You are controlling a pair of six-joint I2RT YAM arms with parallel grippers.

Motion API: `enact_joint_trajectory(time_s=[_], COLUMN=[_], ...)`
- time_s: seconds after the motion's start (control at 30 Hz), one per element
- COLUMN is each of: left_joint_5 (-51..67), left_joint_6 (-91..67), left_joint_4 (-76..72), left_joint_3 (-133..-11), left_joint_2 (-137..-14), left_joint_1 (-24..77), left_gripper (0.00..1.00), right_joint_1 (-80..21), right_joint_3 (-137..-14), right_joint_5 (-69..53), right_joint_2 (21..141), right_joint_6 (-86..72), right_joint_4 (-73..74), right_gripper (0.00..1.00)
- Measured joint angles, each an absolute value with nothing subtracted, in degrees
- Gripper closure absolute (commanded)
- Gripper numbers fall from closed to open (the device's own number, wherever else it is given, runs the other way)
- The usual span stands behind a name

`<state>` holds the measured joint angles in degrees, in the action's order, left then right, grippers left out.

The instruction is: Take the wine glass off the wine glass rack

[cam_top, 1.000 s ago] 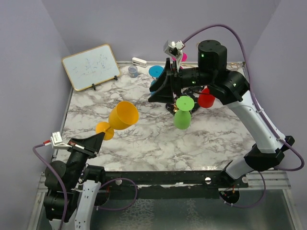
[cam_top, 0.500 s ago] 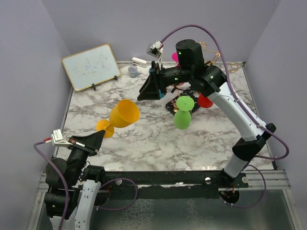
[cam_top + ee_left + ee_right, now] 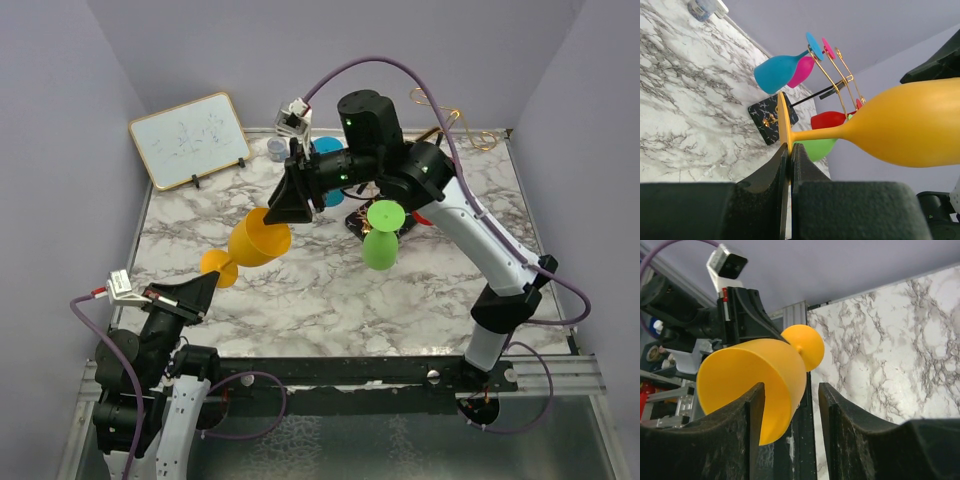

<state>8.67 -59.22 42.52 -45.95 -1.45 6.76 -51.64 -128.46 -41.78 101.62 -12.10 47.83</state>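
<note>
While its foot is pinched by the closed left jaws, the yellow wine glass (image 3: 258, 240) is partly flanked by the parted right jaws.

A small whiteboard (image 3: 190, 139) leans on its stand at the marble counter's (image 3: 300, 290) far-left corner, a small grey-blue pot (image 3: 277, 149) near it.

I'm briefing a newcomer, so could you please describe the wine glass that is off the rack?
On the marble table, look left of the gold wire rack. There the left end effector holds an orange-yellow wine glass sideways in the air by its foot, the only glass of that colour.
</note>
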Motion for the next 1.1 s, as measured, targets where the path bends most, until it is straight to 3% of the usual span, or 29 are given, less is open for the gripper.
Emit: enact_joint_trajectory(time_s=[0.07, 0.23, 0.3, 0.33, 0.43, 0.5, 0.67, 0.87, 1.1], left_joint_5=[8.67, 8.56, 8.43, 8.36, 7.49, 6.0, -1.39, -9.72, -11.66], left_joint_6=[-59.16, -59.13, -58.92, -58.87, -58.11, -57.04, -53.32, -48.6, -43.72], left_joint_4=[42.52, 42.7, 43.35, 43.66, 44.95, 47.18, 56.86, 64.29, 67.37], left_joint_3=[-45.95, -45.95, -45.95, -45.95, -46.5, -47.81, -55.16, -64.79, -73.6], left_joint_2=[-1.45, -1.45, -1.45, -1.45, -1.74, -2.59, -7.68, -10.24, -13.61], left_joint_1=[6.76, 6.76, 6.76, 6.76, 6.76, 6.76, 6.76, 6.76, 6.76], left_gripper=[1.0, 1.0, 0.97, 0.77, 0.36, 0.26, 0.2, 0.22, 0.26], right_joint_1=[-52.4, -53.69, -54.08, -54.28, -54.59, -54.72, -54.76, -54.83, -56.9], right_joint_3=[-129.97, -131.37, -131.79, -132.07, -132.2, -132.51, -135.63, -142.21, -148.9], right_joint_5=[-39.53, -35.92, -35.0, -33.85, -31.57, -30.0, -23.46, -17.28, -9.69], right_joint_2=[103.15, 105.49, 106.0, 106.17, 106.34, 106.52, 107.96, 114.61, 128.07], right_joint_6=[-11.7, -10.83, -10.28, -9.93, -9.76, -9.85, -10.02, -10.26, -10.17], right_joint_4=[49.23, 51.29, 52.16, 52.53, 53.32, 53.36, 53.58, 53.58, 52.31], right_gripper=[0.57, 0.98, 0.99, 0.99, 0.99, 0.99, 0.99, 0.99, 0.99])
